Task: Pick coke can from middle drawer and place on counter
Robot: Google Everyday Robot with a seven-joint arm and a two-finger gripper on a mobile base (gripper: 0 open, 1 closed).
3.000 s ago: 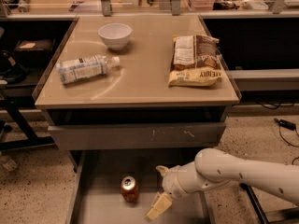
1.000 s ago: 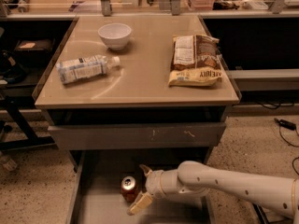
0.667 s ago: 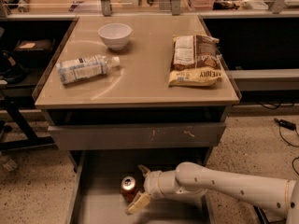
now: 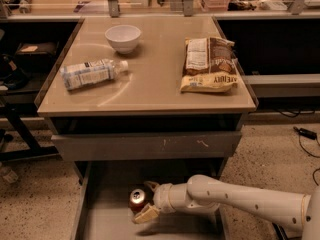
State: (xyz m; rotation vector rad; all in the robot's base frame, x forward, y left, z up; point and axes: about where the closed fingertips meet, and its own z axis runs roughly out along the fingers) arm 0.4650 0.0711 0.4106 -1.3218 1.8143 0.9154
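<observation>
The coke can (image 4: 137, 197) is a small red can with a silver top, standing on the floor of the open middle drawer (image 4: 107, 224) at the bottom of the view. My gripper (image 4: 143, 202) reaches in from the right on a white arm and is at the can's right side. It is open, with one fingertip (image 4: 150, 186) behind the can and the other (image 4: 143, 215) in front of it. The beige counter (image 4: 150, 79) lies above, at the top of the grey cabinet.
On the counter are a white bowl (image 4: 123, 37), a clear plastic bottle (image 4: 91, 73) lying on its side, and a chip bag (image 4: 210, 64). A scratched grey drawer front (image 4: 150, 145) juts out above the open drawer. Dark shelving stands at both sides.
Over three seconds my gripper has moved left across the drawer to the can. In the last second it has barely shifted, and the can has stayed in place.
</observation>
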